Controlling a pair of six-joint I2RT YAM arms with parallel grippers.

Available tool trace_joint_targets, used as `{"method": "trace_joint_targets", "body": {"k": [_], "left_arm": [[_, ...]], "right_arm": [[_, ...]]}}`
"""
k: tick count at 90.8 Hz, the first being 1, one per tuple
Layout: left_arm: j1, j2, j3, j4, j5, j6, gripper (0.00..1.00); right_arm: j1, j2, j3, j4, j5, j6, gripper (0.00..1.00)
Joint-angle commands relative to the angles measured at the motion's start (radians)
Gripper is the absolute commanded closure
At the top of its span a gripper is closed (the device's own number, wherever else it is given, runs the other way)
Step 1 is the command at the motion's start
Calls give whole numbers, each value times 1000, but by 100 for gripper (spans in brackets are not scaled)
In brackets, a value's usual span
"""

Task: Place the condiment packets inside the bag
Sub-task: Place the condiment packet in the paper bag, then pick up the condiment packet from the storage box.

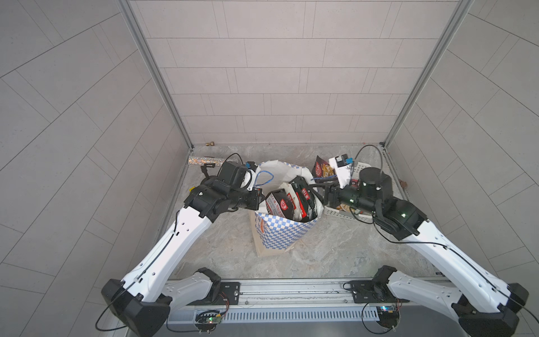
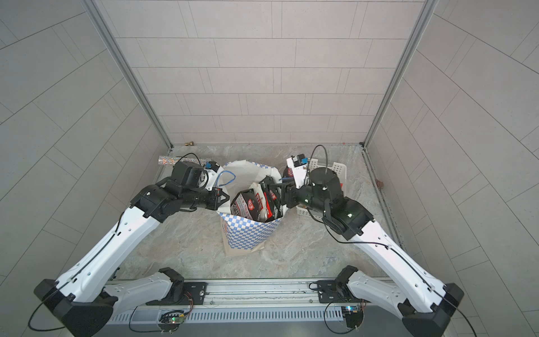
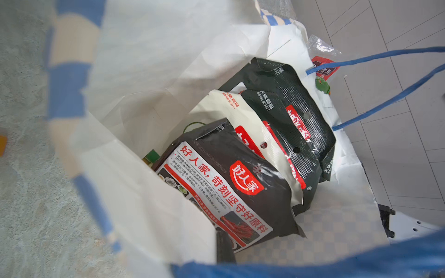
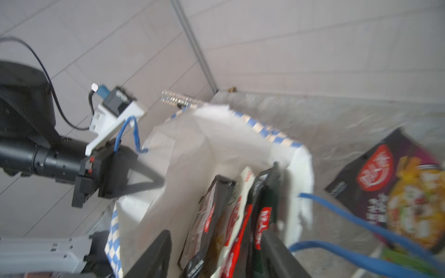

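Right wrist view, entry: my right pincer (image 1: 317,191) is over the mouth of the bag (image 1: 280,233), jaws apart, astride the tops of the packets standing inside. It grips nothing that I can make out. My left pincer (image 4: 159,183) is clenched on the bag's side wall near the rim, holding the mouth wide.

Contents of bag, all flat, on end and leaning:
- black-and-red packet (image 3: 231,183), glossy, with a printed white panel
- cream packet (image 3: 252,125), soft sheen, red lettering
- two black packets (image 3: 296,115), dotted texture, punched hang-holes

Bag material: thin creased paper, white lining, blue-and-white check; blue cord handles (image 3: 375,106), limp.

Outstanding: black packet with a yellow dish pictured (image 4: 397,192), upright in the white perforated basket (image 2: 339,168) beside the bag.

Handling note, my judgement: lift the right pincer straight up, clear of the cord loops, before swinging to the basket. Hold the left grip steady, since the paper wall would likely fold inward if let go.
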Motion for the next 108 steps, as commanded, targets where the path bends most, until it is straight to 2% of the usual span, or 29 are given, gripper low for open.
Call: {"method": "trace_joint_targets", "body": {"k": [1,7,16,23,36,57,69,79,83,87,91,92,97,102,108], "left_arm": [[-1,15,69,15,-75,-14,100],[0,21,74,-13,-143,-39,100],[1,-2,39,-10,-181,-76,100],[1,-42,-7,27,-175,-99,100],[1,-118,-103,88,-180,-135,100],[1,-213,-191,144,-176,-158,100],[1,-217,-183,141,-163,-147,100],[1,-210,-176,139,-144,-143,100],[1,-209,-176,138,-136,-140,100],[1,-207,-177,140,-128,-133,100],[0,-203,-172,139,-116,-122,100],[1,-202,-172,138,-114,-119,100],[1,-198,-167,133,-106,-107,100],[1,-193,-157,127,-99,-94,100],[1,-184,-145,119,-90,-80,100]], "right_arm": [[-127,-31,-21,-77,166,-78,26],[-209,-8,-60,-68,180,-163,16],[-225,70,-124,-25,226,-311,9],[-225,145,-169,38,254,-361,7],[-206,231,-213,170,138,-431,7],[-146,429,-202,328,119,-511,5],[-124,556,-121,332,225,-523,6],[-123,645,-39,318,389,-502,9],[-125,672,-13,307,448,-485,13],[-124,688,10,298,492,-472,22],[-124,694,22,293,520,-461,37],[-125,694,24,293,532,-457,37],[-127,682,24,292,558,-437,63],[-132,652,18,293,563,-413,85],[-147,608,5,296,554,-379,100]]}}
